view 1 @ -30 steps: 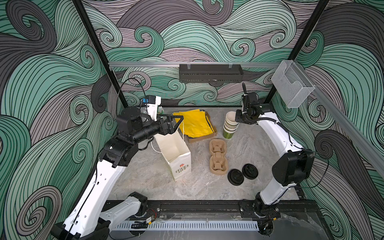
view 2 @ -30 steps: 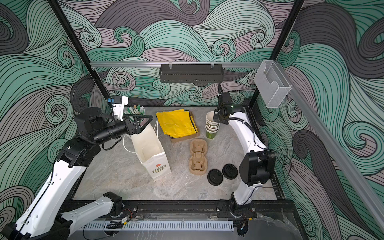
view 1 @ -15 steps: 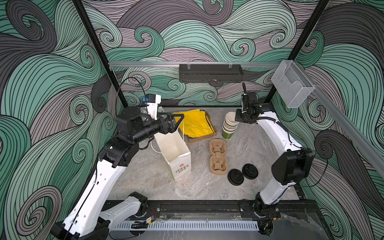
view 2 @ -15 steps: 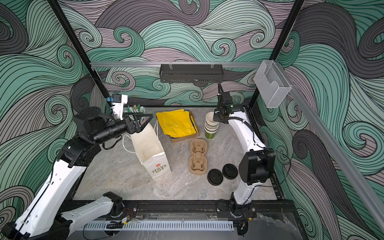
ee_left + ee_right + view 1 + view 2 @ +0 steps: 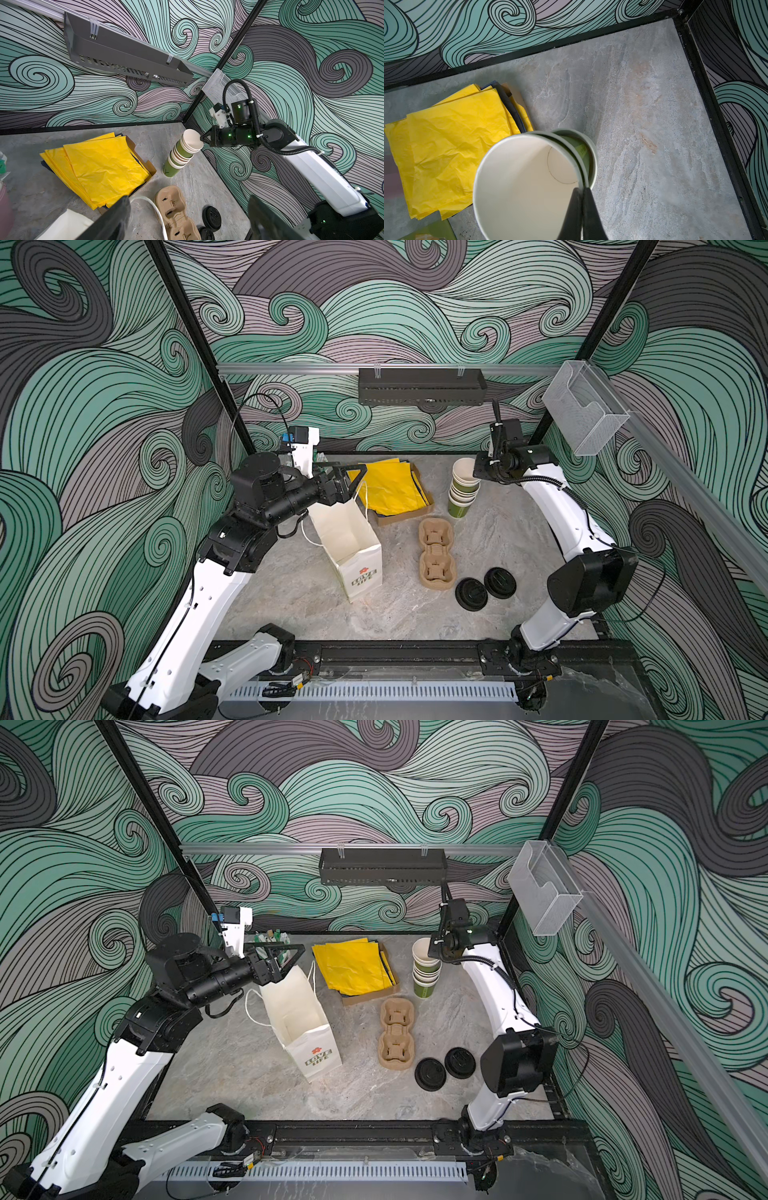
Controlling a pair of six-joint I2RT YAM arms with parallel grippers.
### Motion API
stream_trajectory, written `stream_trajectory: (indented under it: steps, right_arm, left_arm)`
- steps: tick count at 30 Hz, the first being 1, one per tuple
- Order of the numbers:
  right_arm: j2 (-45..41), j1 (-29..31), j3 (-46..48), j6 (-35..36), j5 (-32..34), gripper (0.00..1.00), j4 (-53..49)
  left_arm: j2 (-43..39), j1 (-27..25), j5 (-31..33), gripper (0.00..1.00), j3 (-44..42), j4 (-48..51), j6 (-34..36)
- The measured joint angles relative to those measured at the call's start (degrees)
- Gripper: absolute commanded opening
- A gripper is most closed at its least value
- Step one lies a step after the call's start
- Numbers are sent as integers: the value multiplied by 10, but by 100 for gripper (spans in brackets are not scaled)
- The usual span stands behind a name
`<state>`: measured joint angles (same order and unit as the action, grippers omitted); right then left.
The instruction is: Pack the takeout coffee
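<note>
Your right claw [image 5: 201,138] is pinched shut on the rim of the top cup [image 5: 519,182], atop the stack [image 5: 461,499] at the back of the surface [image 5: 519,531]. Lift just 1 cup, straight up. Your left claw [image 5: 352,480] stands wide by the bag [image 5: 349,539]. No lidded coffee shows yet.

The right pincer [image 5: 201,138] grips the rim of the top cup [image 5: 190,138] of the green stack [image 5: 176,160].

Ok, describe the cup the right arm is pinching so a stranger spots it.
On the marble table, near the back wall, a stack of green cups stands right of the yellow sheets. It's the topmost cup: askew, cream inside showing, rim pinched in the right gripper's shut jaws.
</note>
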<state>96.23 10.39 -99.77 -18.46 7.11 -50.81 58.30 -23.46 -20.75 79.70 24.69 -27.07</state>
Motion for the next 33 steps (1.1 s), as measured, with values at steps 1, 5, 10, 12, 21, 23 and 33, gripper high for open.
stream_trajectory:
  steps: [1,5,10,12,21,23,33]
  right_arm:
    - [0,-2,0,-2,-2,0,0]
    - [-2,-14,0,-9,-17,0,0]
    - [-4,-27,0,-15,-34,0,0]
    - [-4,-30,0,-17,-41,0,0]
    - [-4,-33,0,-22,-60,0,1]
    - [-4,-33,0,-24,-63,0,2]
    - [-4,-42,3,-34,-76,0,9]
  left_arm:
    - [0,0,0,90,0,0,0]
    - [4,-3,0,90,0,-3,1]
    - [47,-51,7,90,31,-2,31]
    - [81,-87,20,90,66,-4,48]
    - [290,-230,118,82,228,-68,34]
    - [340,-247,144,77,256,-76,8]
    - [540,-260,249,63,365,-69,-179]
